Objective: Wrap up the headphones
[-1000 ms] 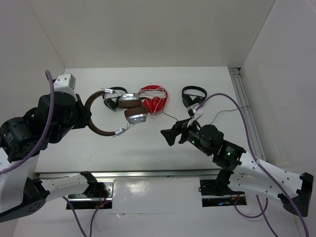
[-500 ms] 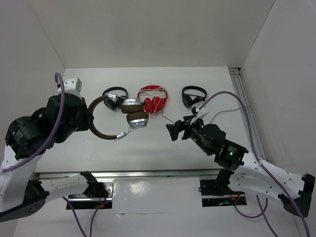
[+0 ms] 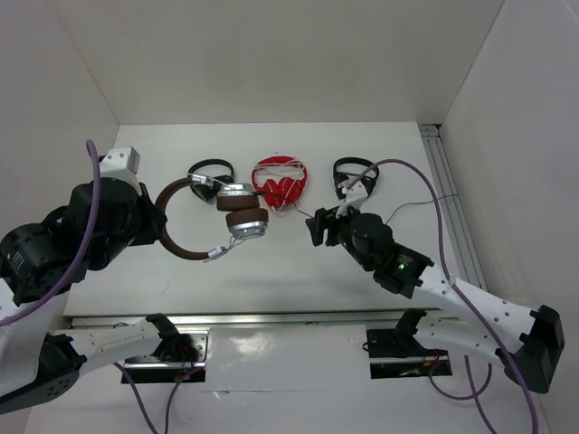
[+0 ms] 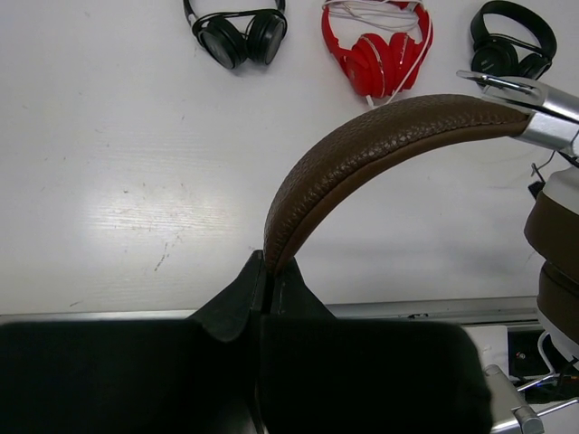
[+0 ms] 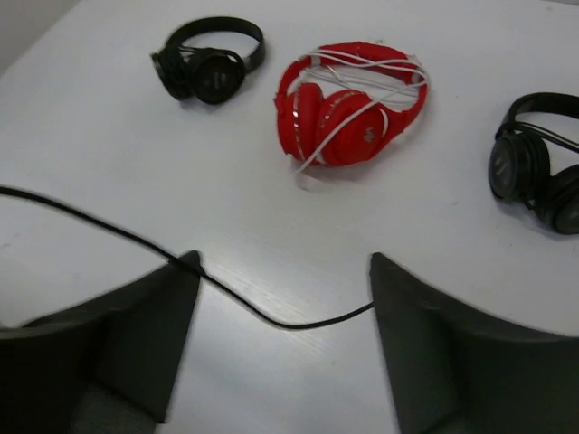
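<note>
L side: my left gripper point(image 4: 269, 271) is pinched narrow on the brown headband point(image 4: 380, 140) of the headphones point(image 3: 246, 223), roughly mid-arc. The whole set hangs off that 1 pinch, up off the table point(image 3: 271, 271). The ear cups point(image 4: 556, 226) dangle at the band's far end, twd centre.

R side: my right gripper point(image 5: 282, 264) is spread wide, gripping nothing. The thin dark cable point(image 5: 271, 321) runs across the gap betw my 2 fingers and seems to graze both tips. Can't tell if it rests on them or just passes over.

Handling, my est:
- Band looks like stiff padded leather, so it takes a firm pinch w/o much slip.
- The metal cups are prob the heavy bit, so the set is end-heavy and will want to swing about my pinch. Move slow.
- Cups hang on thin silver yokes. Don't load those.
- Cable is limp, light, thin and prob slick, so it's easy to lose from wide jaws and easy to kink.
- Take it w/ R jaws fully closed a short way from the cup, mild tension only, then lay turns round the band/cups. No yanking at the cup entry, likely the weakest pt.

Watch: the red pair point(image 5: 348, 104) w/ white cord and 2 black pairs point(image 5: 208, 59) sit near, at the back. Slack cable could snag them.
</note>
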{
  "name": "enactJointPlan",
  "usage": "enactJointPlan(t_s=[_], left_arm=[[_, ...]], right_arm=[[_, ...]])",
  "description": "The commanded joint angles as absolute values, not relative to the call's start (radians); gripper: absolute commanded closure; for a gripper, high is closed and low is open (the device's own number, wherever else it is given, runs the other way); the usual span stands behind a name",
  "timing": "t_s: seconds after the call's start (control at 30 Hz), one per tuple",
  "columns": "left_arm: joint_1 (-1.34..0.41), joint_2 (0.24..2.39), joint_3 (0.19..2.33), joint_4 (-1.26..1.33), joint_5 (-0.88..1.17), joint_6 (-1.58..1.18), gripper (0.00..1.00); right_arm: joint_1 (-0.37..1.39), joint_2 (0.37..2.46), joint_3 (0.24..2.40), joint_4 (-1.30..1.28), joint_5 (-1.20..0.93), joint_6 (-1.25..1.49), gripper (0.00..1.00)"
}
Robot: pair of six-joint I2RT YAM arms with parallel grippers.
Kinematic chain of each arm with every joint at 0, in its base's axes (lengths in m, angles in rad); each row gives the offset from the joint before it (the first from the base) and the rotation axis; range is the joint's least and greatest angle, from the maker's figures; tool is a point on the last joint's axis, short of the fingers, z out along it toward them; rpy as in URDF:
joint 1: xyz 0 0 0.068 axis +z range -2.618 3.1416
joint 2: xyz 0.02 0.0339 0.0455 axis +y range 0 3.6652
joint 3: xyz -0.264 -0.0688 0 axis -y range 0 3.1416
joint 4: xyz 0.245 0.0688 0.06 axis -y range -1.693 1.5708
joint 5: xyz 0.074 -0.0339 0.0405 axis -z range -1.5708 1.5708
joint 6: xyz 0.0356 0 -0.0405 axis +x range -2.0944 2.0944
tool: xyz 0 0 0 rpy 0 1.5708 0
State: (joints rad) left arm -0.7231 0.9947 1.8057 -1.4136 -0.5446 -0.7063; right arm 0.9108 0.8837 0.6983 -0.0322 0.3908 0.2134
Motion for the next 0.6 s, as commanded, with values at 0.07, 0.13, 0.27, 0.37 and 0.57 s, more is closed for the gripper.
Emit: enactJointPlan(t_s=[0.07,0.13,0.27,0.37,0.57], left_arm=[[-0.718,0.979,1.824,-1.365,-0.532,-0.712,1.0],[-0.718,0.969,1.824,-1.365,-0.532,-0.712,1.0],[-0.718,0.96,1.803,-1.365,-0.541,-0.712,1.0],[-0.718,0.96,1.781,-1.365,-0.561,-0.712,1.0],[-0.718,0.939,1.636,-1.313,-0.655,-0.689,1.0]], right_arm=[[0.795,0.985,0.724,0.046,0.244,0.239,0.45],[0.752,0.994,0.715,0.075,0.198,0.254,0.56],[0.709,1.008,0.678,0.118,0.114,0.273,0.9],[0.709,0.994,0.667,0.12,0.104,0.285,1.0],[0.709,0.836,0.657,0.011,0.133,0.316,1.0]])
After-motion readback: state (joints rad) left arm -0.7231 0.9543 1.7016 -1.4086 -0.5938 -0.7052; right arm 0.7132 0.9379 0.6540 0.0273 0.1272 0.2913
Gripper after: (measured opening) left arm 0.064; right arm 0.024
